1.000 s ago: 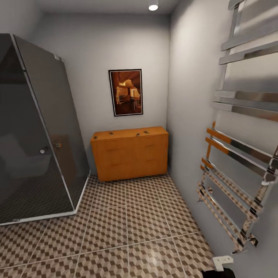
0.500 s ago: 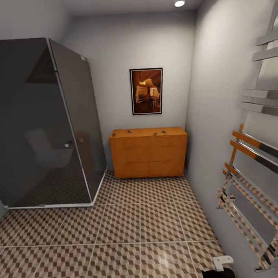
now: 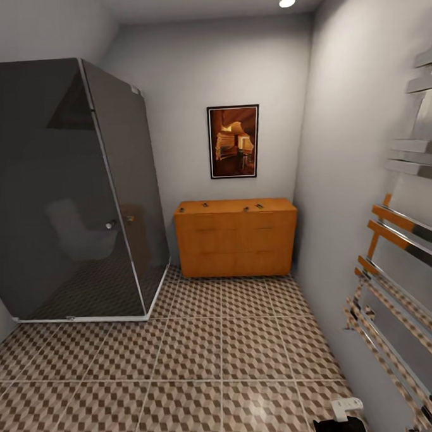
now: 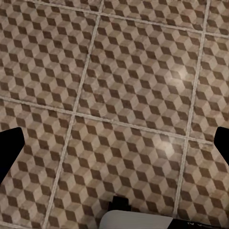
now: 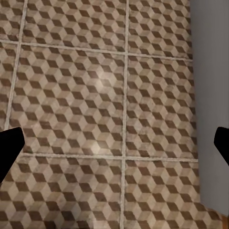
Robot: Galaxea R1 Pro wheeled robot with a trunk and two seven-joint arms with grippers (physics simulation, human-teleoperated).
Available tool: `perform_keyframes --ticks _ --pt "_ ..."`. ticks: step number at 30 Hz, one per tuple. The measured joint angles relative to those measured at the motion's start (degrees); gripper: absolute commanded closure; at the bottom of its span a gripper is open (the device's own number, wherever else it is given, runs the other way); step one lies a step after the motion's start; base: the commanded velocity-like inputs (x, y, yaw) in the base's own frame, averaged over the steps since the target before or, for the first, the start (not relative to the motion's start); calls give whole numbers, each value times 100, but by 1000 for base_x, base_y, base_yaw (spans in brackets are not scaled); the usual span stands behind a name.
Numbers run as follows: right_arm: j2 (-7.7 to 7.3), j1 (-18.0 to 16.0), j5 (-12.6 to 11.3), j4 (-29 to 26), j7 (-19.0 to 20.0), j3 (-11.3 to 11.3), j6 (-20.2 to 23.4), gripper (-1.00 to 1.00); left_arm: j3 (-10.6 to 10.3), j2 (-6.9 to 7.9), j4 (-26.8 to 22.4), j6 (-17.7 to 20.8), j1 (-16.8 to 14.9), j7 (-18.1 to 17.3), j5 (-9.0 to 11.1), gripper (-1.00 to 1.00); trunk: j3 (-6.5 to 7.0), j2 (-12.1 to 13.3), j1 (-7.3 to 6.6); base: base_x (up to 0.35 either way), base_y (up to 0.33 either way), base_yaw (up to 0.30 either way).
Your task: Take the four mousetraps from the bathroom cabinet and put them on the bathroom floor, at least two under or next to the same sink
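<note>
Head view shows the approach phase: the robot stands on the bathroom floor (image 3: 204,362), facing the cabinet (image 3: 236,240) set against the far wall, with several open tiles between base and cabinet. On the cabinet top lie 4 small dark pieces, judged to be the mousetraps (image 3: 204,205); they are too small here to confirm shape or orientation. A dark glass shower enclosure (image 3: 69,198) occupies the left side, a chrome towel rail (image 3: 397,282) hangs on the right wall, and a framed picture (image 3: 234,141) hangs above the cabinet.

Left wrist view shows the left gripper (image 4: 114,157) with its 2 dark fingertips at opposite edges of the picture, spread wide, nothing between them, floor tiles beneath. Right wrist view shows the right gripper (image 5: 114,152) likewise spread and empty, above tiles beside the grey wall (image 5: 210,95).

Procedure for the step in hand, as a judgement:
1. Drive straight along the tile corridor, keeping the base between the shower enclosure and the towel rail; the rail side looks the tighter margin.
2. Stop with the cabinet top within arm reach and the head camera looking down on the traps.
3. Keep both grippers spread until a trap sits between the fingers.

Compared with 0.5 s ago, the whole picture has shifted slightly: the cabinet and framed picture sit a little further right and the towel rail is more cropped. This is camera motion, not motion of the objects.
</note>
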Motion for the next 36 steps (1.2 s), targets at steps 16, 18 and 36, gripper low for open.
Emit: perform_keyframes --ticks 16,18,36 --pt "0 0 0 4 -5 -16 -16 -100 -2 -3 3 -8 0 8 -14 -100 0 0 -1 305 0 0" --pt "0 0 0 5 -7 -16 -16 -100 3 -2 2 -19 0 21 -18 -100 0 0 1 136 0 0" --pt "0 -3 0 8 -8 -24 -16 -100 -15 -12 2 -16 0 556 -14 -100 0 0 0 218 0 0"
